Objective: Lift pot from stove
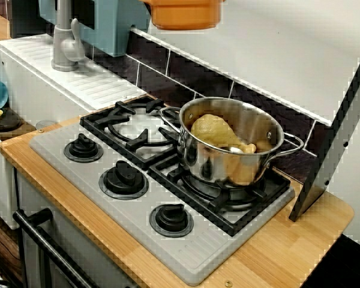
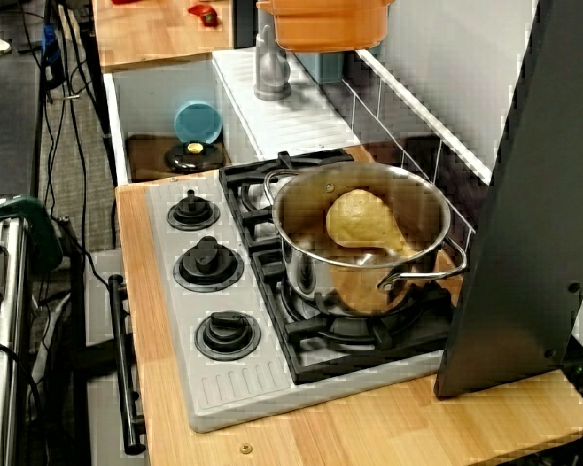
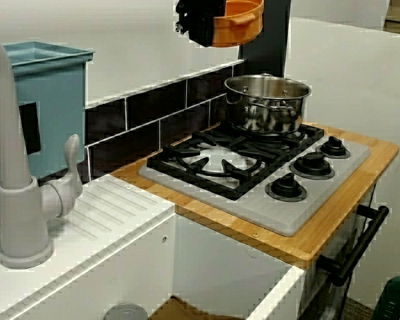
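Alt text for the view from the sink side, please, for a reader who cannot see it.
An orange pot hangs high above the grey stove, held at its rim by a black end effector. A steel pot sits on the far burner; the near burner is bare. A grey faucet stands in front.

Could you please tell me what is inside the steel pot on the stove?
The steel pot holds a tan toy chicken drumstick lying against the inner wall. Whatever lies under the drumstick, and the near part of the pot's floor, is hidden.

The room was evenly, brightly lit from above; glare shone on the steel pot (image 1: pixel 231 144), shadows soft, edges jagged.
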`<state>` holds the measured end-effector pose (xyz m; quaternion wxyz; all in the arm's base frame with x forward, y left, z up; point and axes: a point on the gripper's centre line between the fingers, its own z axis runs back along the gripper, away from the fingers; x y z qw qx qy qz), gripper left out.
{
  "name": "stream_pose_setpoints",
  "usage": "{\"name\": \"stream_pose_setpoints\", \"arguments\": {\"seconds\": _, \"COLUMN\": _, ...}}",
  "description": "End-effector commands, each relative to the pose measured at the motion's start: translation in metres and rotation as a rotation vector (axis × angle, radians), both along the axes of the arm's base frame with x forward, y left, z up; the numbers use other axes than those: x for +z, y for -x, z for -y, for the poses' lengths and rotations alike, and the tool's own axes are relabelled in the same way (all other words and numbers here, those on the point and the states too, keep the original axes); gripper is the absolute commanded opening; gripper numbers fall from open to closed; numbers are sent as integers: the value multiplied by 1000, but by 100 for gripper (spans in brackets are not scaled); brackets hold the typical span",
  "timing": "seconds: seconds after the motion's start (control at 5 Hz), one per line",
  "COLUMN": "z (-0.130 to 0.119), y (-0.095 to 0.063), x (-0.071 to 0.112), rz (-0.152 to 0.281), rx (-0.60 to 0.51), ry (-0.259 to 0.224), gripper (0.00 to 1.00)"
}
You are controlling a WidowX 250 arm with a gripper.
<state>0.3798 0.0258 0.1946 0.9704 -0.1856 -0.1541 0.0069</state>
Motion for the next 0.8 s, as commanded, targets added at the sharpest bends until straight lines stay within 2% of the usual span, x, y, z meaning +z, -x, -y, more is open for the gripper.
{"name": "stream_pose_setpoints", "arguments": {"seconds": 0.0, "z": 0, "y": 4, "x": 33, "rz": 112, "rx": -1, "ry": -33, "gripper": 0}}
{"name": "stream_pose_setpoints", "arguments": {"seconds": 0.6, "z": 2, "y": 5, "x": 32, "rz": 102, "rx": 10, "ry": -36, "gripper": 0}}
